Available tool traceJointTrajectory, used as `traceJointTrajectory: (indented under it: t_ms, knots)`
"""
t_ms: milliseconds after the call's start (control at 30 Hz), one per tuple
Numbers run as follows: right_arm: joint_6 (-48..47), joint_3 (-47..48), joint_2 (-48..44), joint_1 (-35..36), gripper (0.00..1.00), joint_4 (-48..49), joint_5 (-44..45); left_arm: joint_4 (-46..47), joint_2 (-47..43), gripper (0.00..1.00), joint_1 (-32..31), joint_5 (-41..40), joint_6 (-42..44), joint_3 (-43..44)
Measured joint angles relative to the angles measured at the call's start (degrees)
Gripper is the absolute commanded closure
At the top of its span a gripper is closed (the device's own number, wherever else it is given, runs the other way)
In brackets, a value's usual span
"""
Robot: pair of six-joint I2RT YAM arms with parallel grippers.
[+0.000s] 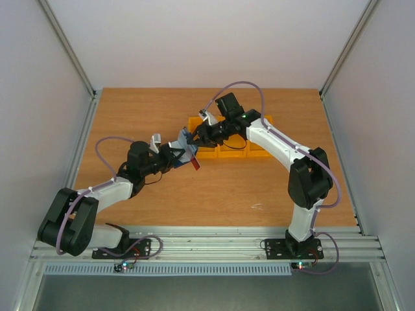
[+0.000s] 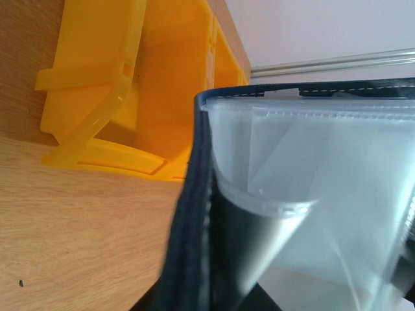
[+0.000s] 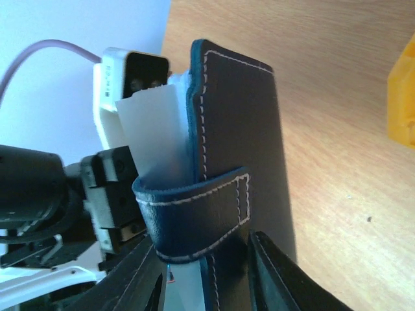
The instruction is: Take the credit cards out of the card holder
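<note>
Card holder centre of top view, between both pincers, just left of orange bins. Left pincer together, clamped on holder by my read. Right pincer straddles snap-tab end, fingers apart, contact unclear. In right wrist view long axis runs up-frame, away from right pincer. Red card at holder's lower edge; still sleeved or not, can't tell.

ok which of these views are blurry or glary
left wrist: card holder too close and soft, its clear sleeves milky with glare, orange bin behind clearer; right wrist: holder's stitching crisp, bottom edge dark; top external: evenly lit, sharp, only faint shadows on the table
</note>
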Motion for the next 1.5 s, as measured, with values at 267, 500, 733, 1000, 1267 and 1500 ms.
traceJointTrajectory:
  t_ms: [267, 500, 733, 1000, 1267, 1500]
  knots:
    - [1.9, -0.9, -1.0, 0.0, 0.78, 2.7, -1.8, 0.4, 0.0, 1.0, 0.0, 0.1, 0.1, -0.1]
    - [0.9, -0.6, -1.0, 0.0, 0.65, -1.4, 2.6, 1.1, 0.0, 1.0, 0.0, 0.6, 1.4, -0.1]
    - [-2.0, 1.1, -0.7, 0.6, 0.58, -5.9, 6.6, 1.1, 0.0, 1.0, 0.0, 0.7, 2.4, -0.1]
    - [-3.1, 1.2, 0.6, 0.8, 0.92, -6.7, 7.0, 1.1, 0.0, 1.0, 0.0, 0.9, 2.5, -0.1]
    - [-0.7, -4.3, -0.2, -1.1, 0.99, -0.9, 4.0, 1.1, 0.0, 0.69, 0.0, 1.2, 3.2, -0.1]
    - [1.9, -8.4, -0.3, -2.2, 0.99, 3.6, 1.4, 1.8, -0.4, 0.57, 0.0, 1.3, 3.8, -0.1]
